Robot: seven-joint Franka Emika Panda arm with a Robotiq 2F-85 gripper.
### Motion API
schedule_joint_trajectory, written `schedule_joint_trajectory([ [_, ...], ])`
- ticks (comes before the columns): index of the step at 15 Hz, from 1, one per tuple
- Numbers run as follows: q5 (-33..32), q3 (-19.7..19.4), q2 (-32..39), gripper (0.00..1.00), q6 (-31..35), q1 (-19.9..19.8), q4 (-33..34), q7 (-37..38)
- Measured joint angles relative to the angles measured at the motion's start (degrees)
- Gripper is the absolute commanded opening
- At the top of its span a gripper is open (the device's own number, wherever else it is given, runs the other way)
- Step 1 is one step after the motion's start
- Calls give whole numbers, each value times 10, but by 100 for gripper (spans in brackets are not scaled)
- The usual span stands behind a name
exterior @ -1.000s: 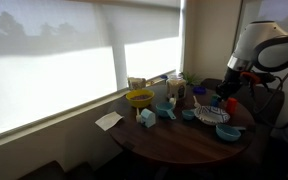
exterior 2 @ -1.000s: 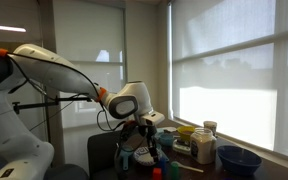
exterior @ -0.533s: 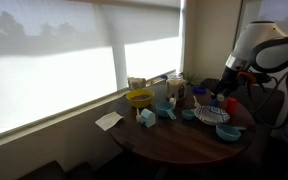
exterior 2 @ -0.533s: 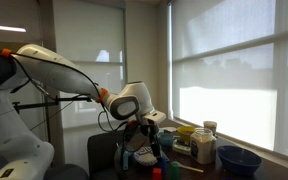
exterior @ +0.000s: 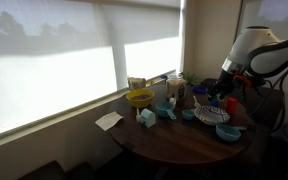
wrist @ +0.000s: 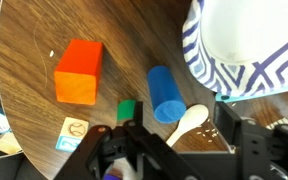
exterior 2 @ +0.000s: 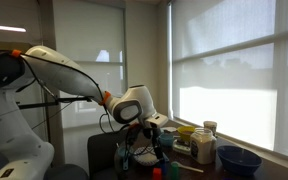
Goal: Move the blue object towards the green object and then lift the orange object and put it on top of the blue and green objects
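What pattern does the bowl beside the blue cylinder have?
The bowl has blue-and-white geometric lines outside, plain white inside; clearest in the wrist view.

Orange object (wrist: pixel 79 70): red-orange boxy block, flat on wooden table (wrist: pixel 34 40), apart from others. Blue object (wrist: pixel 166 93): solid-blue cylinder standing upright. Green object (wrist: pixel 127 109): small green block just beside blue, lower part hidden.

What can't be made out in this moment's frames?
Green block: wrist view, lower part behind the gripper.
Patterned bowl: wrist view, cut by the top and right edges.
Orange block, blue cylinder: both exterior views, too small for fine detail.
Gripper opening: both exterior views, dark or too small.
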Motion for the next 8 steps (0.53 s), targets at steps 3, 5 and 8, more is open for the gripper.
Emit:
schedule_joint_trajectory([
  [3,-2,0,6,23,1,-1,0,0],
  [5,-7,0,7,10,1,-3,0,0],
  [8,-20,0,7,8,1,-10,1,0],
])
